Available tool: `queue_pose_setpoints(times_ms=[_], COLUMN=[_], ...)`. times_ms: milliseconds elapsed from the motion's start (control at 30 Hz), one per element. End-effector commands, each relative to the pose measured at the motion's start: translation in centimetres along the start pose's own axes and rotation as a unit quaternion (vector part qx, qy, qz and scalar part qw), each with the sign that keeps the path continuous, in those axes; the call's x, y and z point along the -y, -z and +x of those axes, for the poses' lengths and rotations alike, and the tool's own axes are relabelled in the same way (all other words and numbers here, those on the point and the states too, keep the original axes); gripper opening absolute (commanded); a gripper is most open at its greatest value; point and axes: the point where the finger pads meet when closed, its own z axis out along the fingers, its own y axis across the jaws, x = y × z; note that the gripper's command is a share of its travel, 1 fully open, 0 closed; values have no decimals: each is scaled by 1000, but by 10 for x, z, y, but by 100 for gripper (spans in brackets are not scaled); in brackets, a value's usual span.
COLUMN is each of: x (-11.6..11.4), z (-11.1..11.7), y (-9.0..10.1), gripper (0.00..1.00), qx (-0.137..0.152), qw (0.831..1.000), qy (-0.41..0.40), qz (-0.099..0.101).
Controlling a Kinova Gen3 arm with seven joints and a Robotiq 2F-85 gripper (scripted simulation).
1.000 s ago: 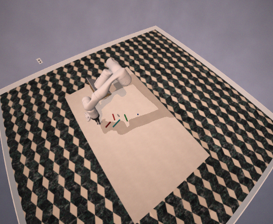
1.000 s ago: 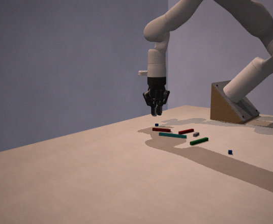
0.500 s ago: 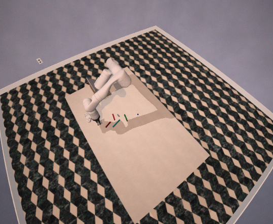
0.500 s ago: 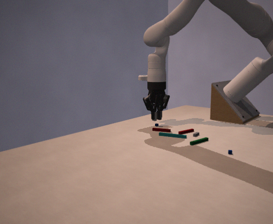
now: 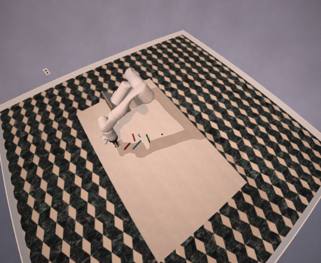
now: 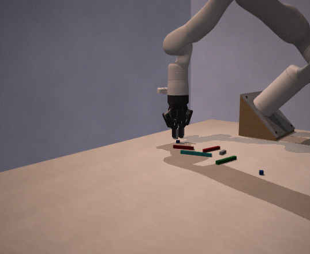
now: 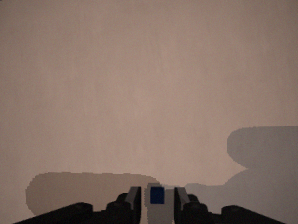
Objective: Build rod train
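My gripper (image 5: pixel 116 145) (image 6: pixel 178 133) (image 7: pixel 157 201) is partly open and empty, pointing down just above a small blue rod (image 6: pixel 178 141) (image 7: pixel 157 195). That rod lies on the table, lined up between the fingers in the wrist view; I cannot make it out in the top view. A second blue rod (image 5: pixel 162 134) (image 6: pixel 261 172) lies apart, beyond the green rod (image 5: pixel 147 138) (image 6: pixel 226 160). No two rods lie end to end in a line.
One red rod (image 5: pixel 127 146) (image 6: pixel 183 147) lies nearest the gripper, beside the turquoise rod (image 5: pixel 137 144) (image 6: pixel 195 153). Another red rod (image 5: pixel 133 137) (image 6: pixel 211 149) lies near the short grey rod (image 5: pixel 139 135) (image 6: pixel 223 152). The table's edge is close beyond the gripper.
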Motion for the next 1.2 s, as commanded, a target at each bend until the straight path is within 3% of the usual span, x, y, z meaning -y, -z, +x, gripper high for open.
queue_pose_setpoints(times_ms=[0, 1167], x=[0, 0], z=[0, 0], y=[1, 1], gripper=[24, 24], qx=[0, 0], qw=[1000, 1000], qy=[0, 0], qz=[1, 1])
